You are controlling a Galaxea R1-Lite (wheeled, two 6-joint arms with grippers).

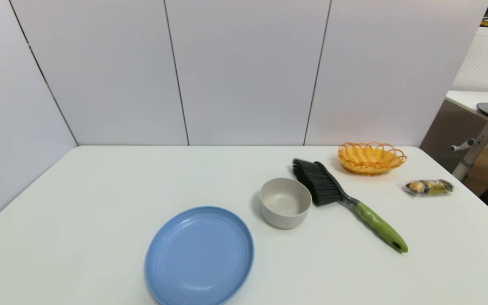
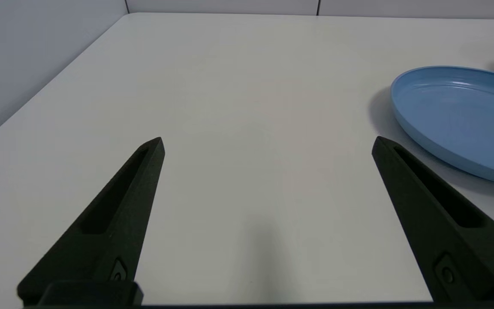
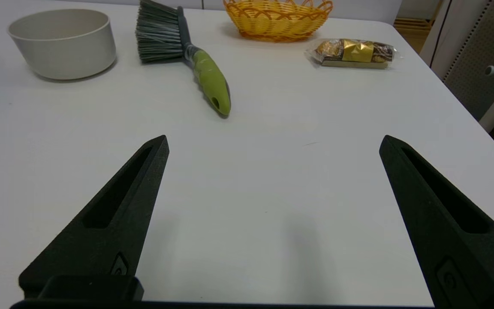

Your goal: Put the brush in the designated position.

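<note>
Overhead, the brush (image 1: 345, 199) lies flat on the white table (image 1: 79, 212), bristles just beside the bowl (image 1: 285, 202), its green handle pointing away from the basket (image 1: 372, 157); no arm shows. Next, the left gripper (image 2: 267, 143) hangs wide open and empty near the blue plate (image 2: 457, 116). Last, the right gripper (image 3: 273, 141) gapes equally wide, holding nothing, short of the brush handle.

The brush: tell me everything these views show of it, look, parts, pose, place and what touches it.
The brush is a hand brush with a fan of long black bristles, a dark neck and a lime-green, plastic-looking handle with a small hole near its tip. It lies flat on the white table, bristles toward the back wall, handle toward the robot's right front. The beige bowl sits close beside the bristles, and the orange basket stands behind. Neither pincer touches it.
</note>
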